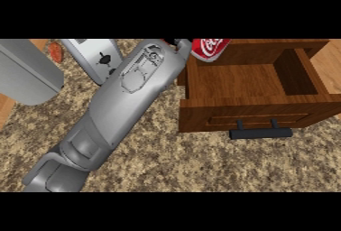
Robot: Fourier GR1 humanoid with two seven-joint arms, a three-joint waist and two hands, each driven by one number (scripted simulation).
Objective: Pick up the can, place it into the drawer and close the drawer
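One grey forearm (126, 94) stretched diagonally across speckled table (200, 162), red can (209, 48) tilted over back-left corner of open wooden drawer (246, 83), hand mostly hidden, fingers' state unclear, toaster (96, 56) at far left.

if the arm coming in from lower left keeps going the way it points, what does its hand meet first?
Its line runs up and right to the red can at the open wooden drawer's back left corner. The hand is hidden, so contact can't be judged; beyond the can is the picture's top edge.
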